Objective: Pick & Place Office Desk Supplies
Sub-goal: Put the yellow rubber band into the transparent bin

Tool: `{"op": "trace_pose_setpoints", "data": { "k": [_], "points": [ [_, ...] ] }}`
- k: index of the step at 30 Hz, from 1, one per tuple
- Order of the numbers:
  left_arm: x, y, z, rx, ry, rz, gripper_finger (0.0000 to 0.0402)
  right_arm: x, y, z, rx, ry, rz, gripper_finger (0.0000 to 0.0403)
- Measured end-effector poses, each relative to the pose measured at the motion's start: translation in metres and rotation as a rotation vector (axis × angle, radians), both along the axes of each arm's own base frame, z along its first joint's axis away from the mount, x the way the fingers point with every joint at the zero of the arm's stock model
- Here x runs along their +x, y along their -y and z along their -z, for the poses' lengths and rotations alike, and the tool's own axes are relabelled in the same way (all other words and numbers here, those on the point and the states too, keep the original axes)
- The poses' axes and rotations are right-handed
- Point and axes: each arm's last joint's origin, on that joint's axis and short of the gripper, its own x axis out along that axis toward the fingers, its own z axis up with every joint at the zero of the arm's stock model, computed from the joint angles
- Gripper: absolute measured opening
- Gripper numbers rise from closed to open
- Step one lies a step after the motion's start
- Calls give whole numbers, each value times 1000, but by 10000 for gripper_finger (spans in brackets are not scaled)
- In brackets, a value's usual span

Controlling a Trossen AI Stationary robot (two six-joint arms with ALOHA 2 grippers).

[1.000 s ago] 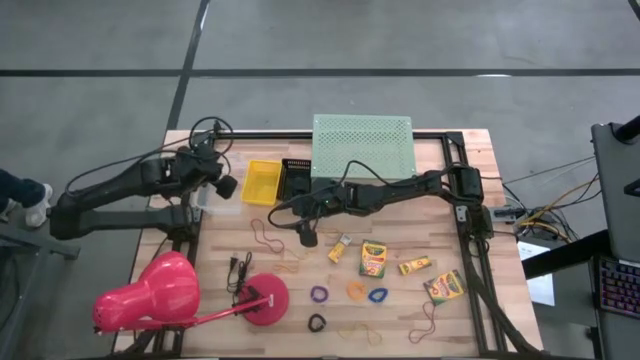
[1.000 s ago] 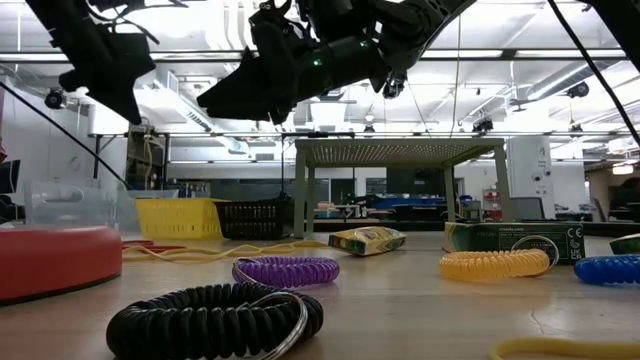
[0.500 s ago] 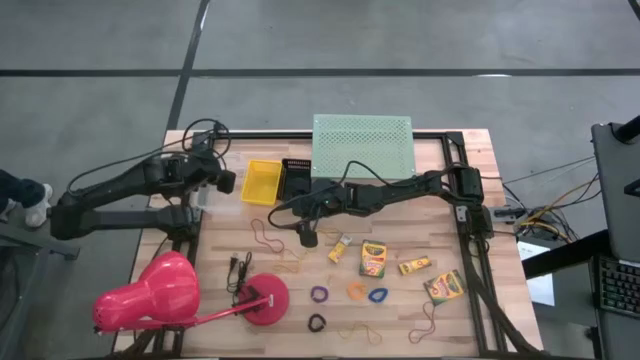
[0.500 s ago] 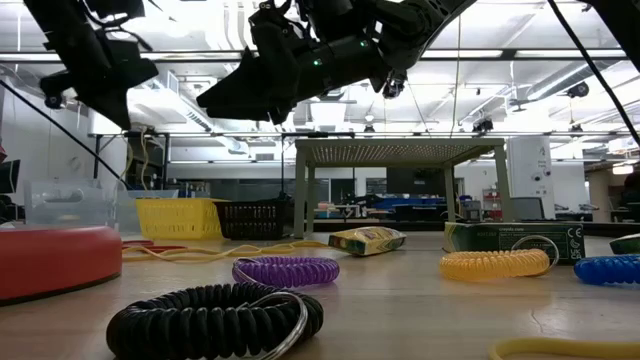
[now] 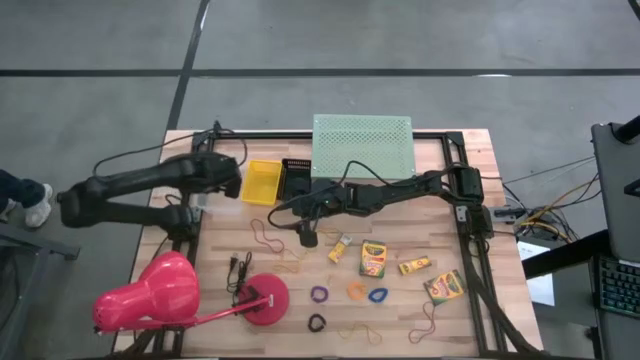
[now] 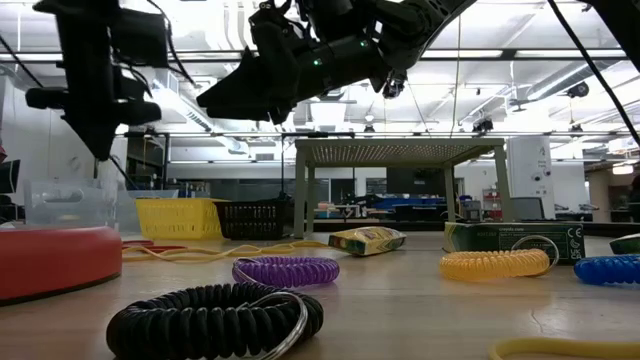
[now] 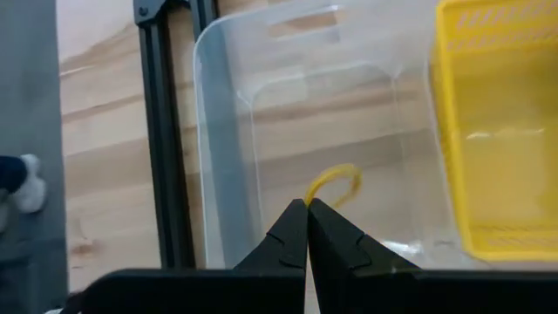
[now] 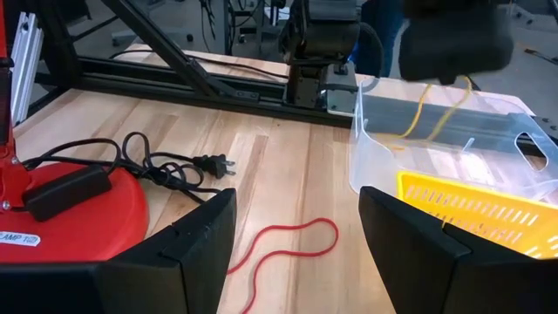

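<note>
I find the left gripper (image 7: 307, 228) above the clear bin (image 7: 228, 131), its fingers pressed together on a yellow rubber band (image 7: 334, 183) that hangs down into the bin. The right wrist view confirms this: the band (image 8: 433, 103) dangles from that gripper (image 8: 453, 61) over the bin (image 8: 384, 139). The bin sits just beside the yellow basket (image 5: 262, 182), with a black basket (image 5: 297, 178) next along and the green shelf (image 5: 362, 146) behind.

The right gripper (image 8: 296, 240) hovers mid-table with its fingers spread wide and nothing between them; a red band (image 8: 292, 242) lies on the wood below it.

Remaining supplies on the table: crayon boxes (image 5: 373, 258), (image 5: 414, 265), (image 5: 444, 286) and a small one (image 5: 339, 247); purple loop (image 5: 319, 294), orange loop (image 5: 356, 290), blue loop (image 5: 378, 295), black loop (image 5: 317, 322). The pink lamp (image 5: 170, 290) occupies the near left corner.
</note>
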Motion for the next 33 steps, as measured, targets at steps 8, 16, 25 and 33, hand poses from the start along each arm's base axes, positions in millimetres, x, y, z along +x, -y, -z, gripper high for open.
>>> {"op": "trace_pose_setpoints", "data": {
  "k": [8,16,25,33],
  "points": [
    [15,-14,15,-114,-15,31,6,0,-2,0,9,-4,-2,237],
    [17,-38,21,-188,53,40,14,-1,-9,4,4,-19,-21,237],
    [5,-59,35,-293,59,7,18,-4,-25,4,-38,-16,-77,237],
    [-3,-55,51,-338,24,12,18,-24,-23,-21,-44,-10,-68,237]
  ]
}}
